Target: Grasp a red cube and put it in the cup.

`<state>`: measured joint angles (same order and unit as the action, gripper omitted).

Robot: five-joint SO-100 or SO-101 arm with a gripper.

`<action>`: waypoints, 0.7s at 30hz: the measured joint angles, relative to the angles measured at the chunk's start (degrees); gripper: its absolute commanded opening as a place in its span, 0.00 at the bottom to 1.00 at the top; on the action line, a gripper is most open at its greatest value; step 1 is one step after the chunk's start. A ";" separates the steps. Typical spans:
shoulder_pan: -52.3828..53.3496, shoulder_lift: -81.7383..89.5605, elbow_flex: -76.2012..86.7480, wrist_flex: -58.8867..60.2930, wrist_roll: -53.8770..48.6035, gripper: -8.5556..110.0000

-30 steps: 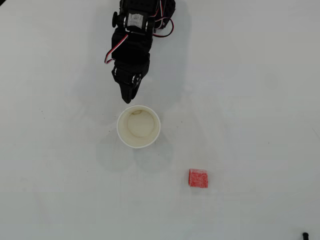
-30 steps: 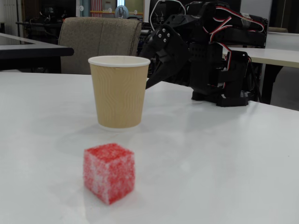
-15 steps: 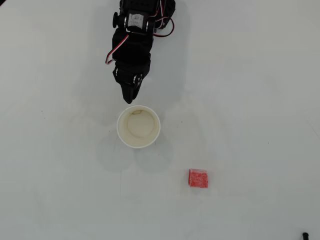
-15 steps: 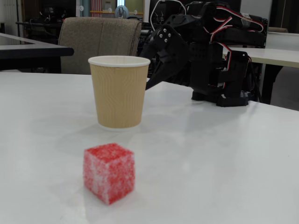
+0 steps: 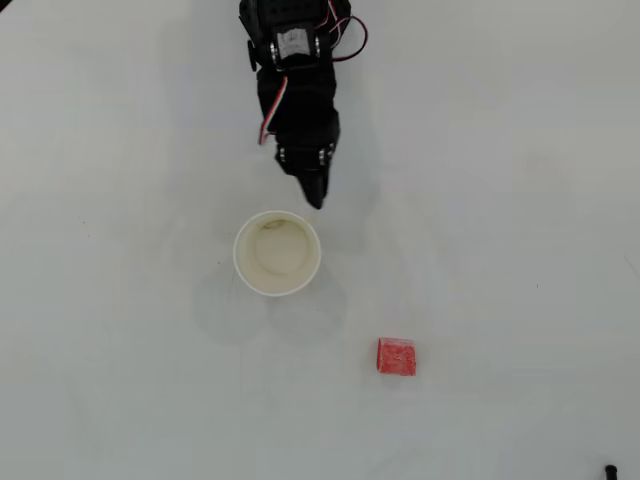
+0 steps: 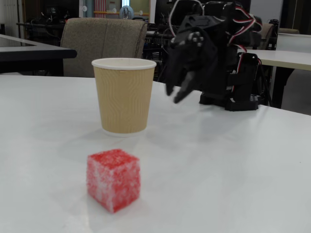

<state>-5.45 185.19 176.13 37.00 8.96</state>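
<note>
The red cube (image 5: 397, 356) lies alone on the white table, down and to the right of the cup in the overhead view. In the fixed view it sits nearest the camera (image 6: 113, 180). The paper cup (image 5: 277, 253) stands upright with its cream inside showing nothing in it; in the fixed view (image 6: 124, 94) its outer wall is tan with a white rim. My black gripper (image 5: 315, 193) hangs beside the cup with its fingertips lower than the rim, pointing past the cup's right side. In the fixed view the gripper (image 6: 175, 93) hovers above the table to the cup's right, its two fingertips a little apart and holding nothing.
The arm's base (image 6: 232, 94) stands on the table behind the gripper. A chair (image 6: 104, 44) and dark desks stand beyond the table's far edge. A small dark object (image 5: 610, 470) sits at the bottom right corner of the overhead view.
</note>
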 measured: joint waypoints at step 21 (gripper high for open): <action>-17.31 -6.33 -0.44 -13.97 -39.11 0.11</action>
<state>-22.76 178.86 175.69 23.03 -30.15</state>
